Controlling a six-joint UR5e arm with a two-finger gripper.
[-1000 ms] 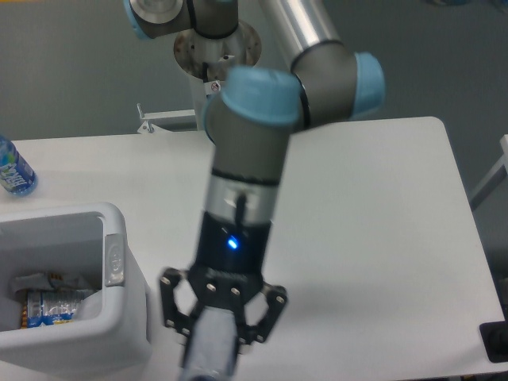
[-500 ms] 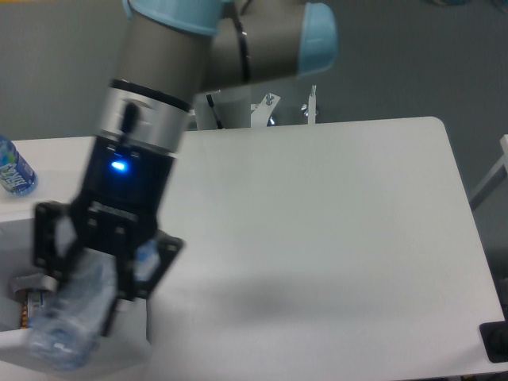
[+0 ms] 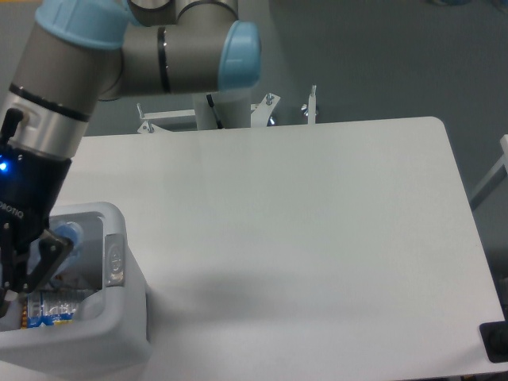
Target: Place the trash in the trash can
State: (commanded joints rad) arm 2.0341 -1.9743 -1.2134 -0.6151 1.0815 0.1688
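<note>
Hovering at the far left edge of the view, the gripper hangs over the open white bin, which sits at the near left corner of the table. A pale blue bottle cap shows just beside one dark finger, above the bin's mouth, so the crushed bottle appears to be pinched between the jaws, though most of its body is hidden or cut off. Whether the jaws are fully clamped cannot be told. Inside the bin lies other rubbish with a blue and orange label. Judging by its look, the bottle is light, thin-walled and springy, slick when squeezed, and best held across its crumpled middle.
</note>
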